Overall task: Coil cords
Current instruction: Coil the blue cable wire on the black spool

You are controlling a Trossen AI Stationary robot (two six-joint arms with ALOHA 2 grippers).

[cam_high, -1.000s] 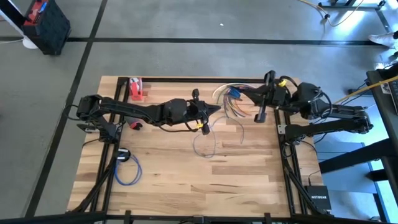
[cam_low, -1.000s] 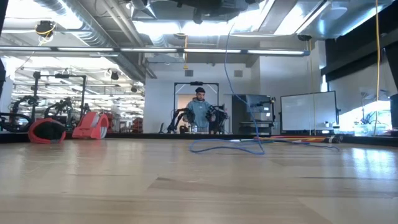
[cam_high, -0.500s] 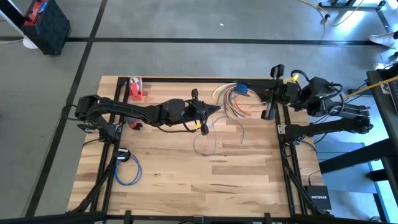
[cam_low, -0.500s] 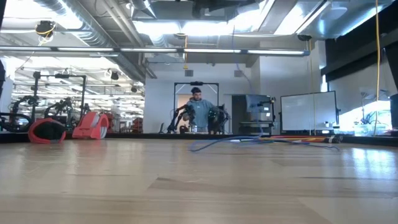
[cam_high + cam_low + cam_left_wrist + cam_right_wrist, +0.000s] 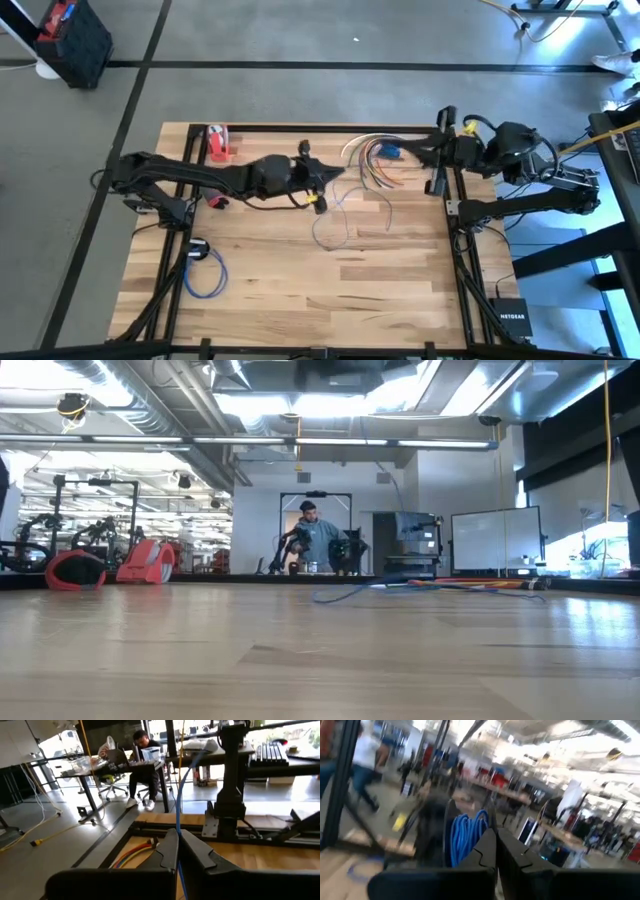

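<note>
Moved: right claw (image 5: 437, 160) pulled back to counter's (image 5: 280, 290) 3 o'clock rim, clamped on coiled blue cord (image 5: 465, 832) | left claw (image 5: 322, 172) mid-counter, pinching thin blue cord (image 5: 181, 805) trailing toward 5 o'clock | cord likely light, limp, slippery; grip near loops | both arms outstretched, level.

On your counter (image 5: 300, 270), the loose cord (image 5: 335, 225) lies near the middle, just right of the left gripper (image 5: 332, 172). The bundle of cords (image 5: 372, 160) sits at the far edge, between that gripper and the right gripper (image 5: 408, 152). A coiled cord (image 5: 205, 272) lies near the left edge.
</note>
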